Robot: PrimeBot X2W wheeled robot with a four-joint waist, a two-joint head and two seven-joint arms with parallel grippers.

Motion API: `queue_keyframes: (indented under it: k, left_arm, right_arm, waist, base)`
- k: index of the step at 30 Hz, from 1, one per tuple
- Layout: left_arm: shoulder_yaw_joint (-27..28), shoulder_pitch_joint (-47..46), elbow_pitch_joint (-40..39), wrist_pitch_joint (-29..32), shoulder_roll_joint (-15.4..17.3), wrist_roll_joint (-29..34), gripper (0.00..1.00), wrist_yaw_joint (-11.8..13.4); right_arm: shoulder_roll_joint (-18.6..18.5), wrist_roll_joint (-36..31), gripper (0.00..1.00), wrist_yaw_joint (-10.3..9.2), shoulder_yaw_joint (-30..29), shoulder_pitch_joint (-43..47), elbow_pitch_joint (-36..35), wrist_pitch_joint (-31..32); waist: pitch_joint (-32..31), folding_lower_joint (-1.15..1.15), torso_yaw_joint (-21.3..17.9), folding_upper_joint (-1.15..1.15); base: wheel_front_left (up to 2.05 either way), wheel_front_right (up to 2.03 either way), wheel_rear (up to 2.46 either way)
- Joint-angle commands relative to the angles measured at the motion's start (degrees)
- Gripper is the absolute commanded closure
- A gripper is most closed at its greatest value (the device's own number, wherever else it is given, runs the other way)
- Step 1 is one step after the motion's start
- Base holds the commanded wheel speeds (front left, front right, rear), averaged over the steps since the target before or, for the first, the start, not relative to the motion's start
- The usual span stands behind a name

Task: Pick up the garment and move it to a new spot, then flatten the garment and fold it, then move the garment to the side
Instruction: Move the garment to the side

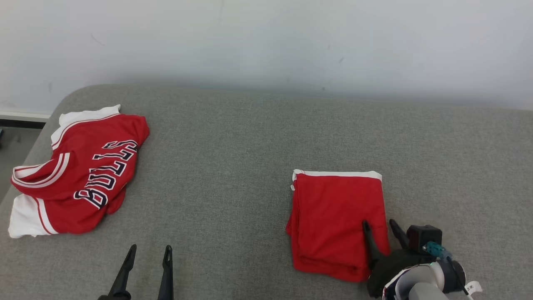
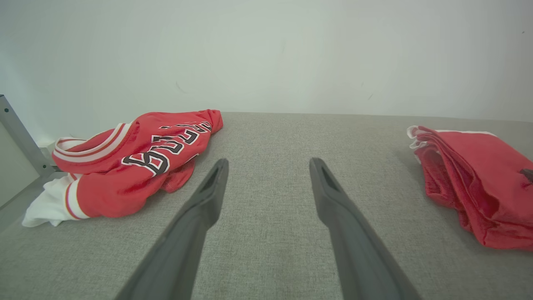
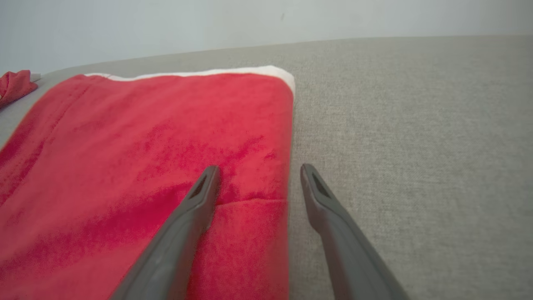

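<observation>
Wide grey fabric-covered surface (image 1: pixel 233 166) against a pale plain wall (image 1: pixel 266 41). Right of centre lies a folded red garment with a white band along its far edge (image 1: pixel 333 212), flat and roughly rectangular. Far left, well apart from it, a crumpled red jersey with white trim and dark BULLS lettering (image 1: pixel 83 175). Left gripper (image 1: pixel 150 247) at lower left over bare surface, fingers spread. Right gripper (image 1: pixel 378 222) at lower right, fingers spread, straddling the folded garment's right edge near its front corner; contact unclear.
</observation>
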Motion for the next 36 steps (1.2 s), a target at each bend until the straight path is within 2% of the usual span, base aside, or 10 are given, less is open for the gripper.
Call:
queue_keyframes:
  k: [1,8,9,11,15,22,30,36]
  left_arm:
    - [0.0,0.1,0.2,-0.1,-0.1,-0.2,0.0,0.0]
    - [-0.4,-0.1,0.4,-0.1,-0.1,-0.3,0.0,0.0]
    - [-0.5,-0.2,0.4,-0.1,-0.1,-0.3,0.0,0.0]
    - [-0.7,-0.4,0.5,-0.1,-0.1,-0.3,0.0,0.0]
    - [-0.7,-0.3,0.4,-0.1,-0.1,-0.7,0.0,0.2]
    - [-0.1,-0.5,-0.1,-0.1,-0.1,-1.0,0.0,0.3]
    - [-1.1,-3.2,-0.9,-0.1,-0.1,-0.8,0.0,-0.2]
    - [-2.2,-7.2,-2.5,-0.1,-0.1,-0.4,0.0,-0.7]
  right_arm:
    - [0.1,0.7,0.0,-0.14,0.3,-0.5,2.3,0.0]
    - [0.1,3.7,0.0,-0.14,2.3,-5.1,11.9,0.0]
    - [0.1,4.0,0.08,-0.14,2.6,-5.6,12.7,0.0]
    - [0.1,4.2,1.0,-0.14,3.0,-6.7,14.3,0.0]
    - [-0.1,3.0,1.0,-0.14,2.3,-8.4,15.7,0.0]
    - [-3.5,-0.2,1.0,-0.14,0.8,-10.9,13.1,0.0]
    - [-10.4,-3.9,1.0,-0.14,3.0,-17.3,12.6,0.0]
    - [-16.7,-5.7,1.0,-0.14,4.6,-24.9,13.0,1.0]
  waist:
    - [-0.2,0.0,0.2,0.0]
    - [-0.6,0.0,0.8,0.0]
    - [-0.5,0.0,0.9,0.0]
    - [-0.4,0.0,1.1,0.0]
    - [0.0,0.0,1.4,0.0]
    - [1.7,0.0,0.9,0.0]
    - [6.1,0.0,-0.1,0.0]
    - [12.5,0.0,-0.6,0.0]
  base:
    - [0.0,0.0,0.0]
    - [0.0,0.0,0.0]
    - [0.0,0.0,0.0]
    - [0.0,0.0,0.0]
    - [0.0,0.0,0.0]
    - [0.0,0.0,0.0]
    - [0.0,0.0,0.0]
    - [0.0,0.0,0.0]
